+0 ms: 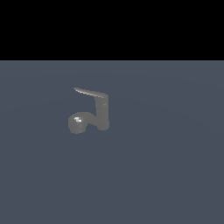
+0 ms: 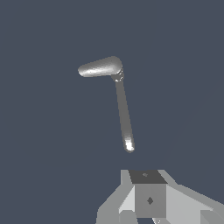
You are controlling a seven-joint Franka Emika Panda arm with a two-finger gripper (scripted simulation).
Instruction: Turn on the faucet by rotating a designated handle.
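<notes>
The faucet [image 1: 102, 114] is small and dull grey and stands on the blue-grey floor in the exterior view. Its upright post carries the handle [image 1: 90, 92], a thin flat lever pointing to the exterior view's left. A curved arm ends in a rounded shiny lump [image 1: 78, 124]. In the wrist view the faucet [image 2: 117, 74] is seen from above, with the handle [image 2: 98, 68] and the thin arm with its glinting end [image 2: 128, 145]. Only the grey fingers of my gripper [image 2: 146, 216] show at the picture's edge, apart from the faucet. Its fingertips are in view. The arm is out of the exterior view.
A flat blue-grey floor [image 1: 166, 166] spreads around the faucet. A black band fills the top of the exterior view. Nothing else shows.
</notes>
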